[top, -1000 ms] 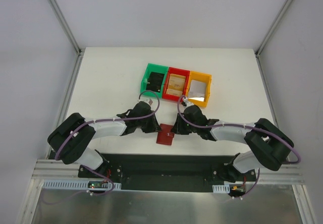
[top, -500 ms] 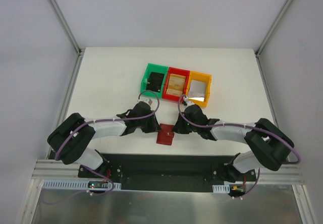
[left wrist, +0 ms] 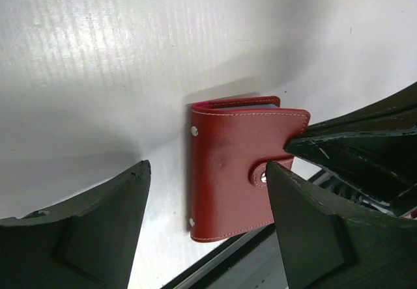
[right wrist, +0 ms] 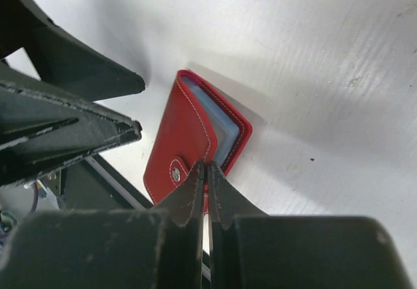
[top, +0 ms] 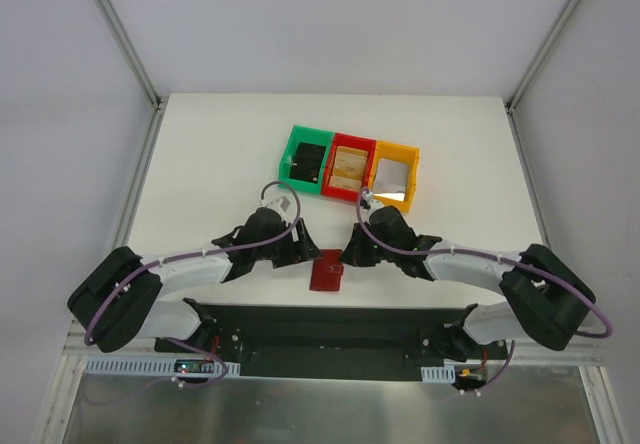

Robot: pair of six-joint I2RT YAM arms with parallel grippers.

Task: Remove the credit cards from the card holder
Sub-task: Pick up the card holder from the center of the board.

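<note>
Right wrist: right pincer [right wrist: 203, 166] closed, maybe on card holder [right wrist: 187, 133]; left pincer [left wrist: 207, 172] wide, empty.

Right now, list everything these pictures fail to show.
- Cards inside the dark red folding card holder: its closed cover hides them in both wrist views; only grey-blue sleeve edges show.
- End of its strap tab: right wrist view, the shut right gripper covers it; pinched or not, unclear.
- Black item in the green plastic bin: top view, too small to identify.
</note>
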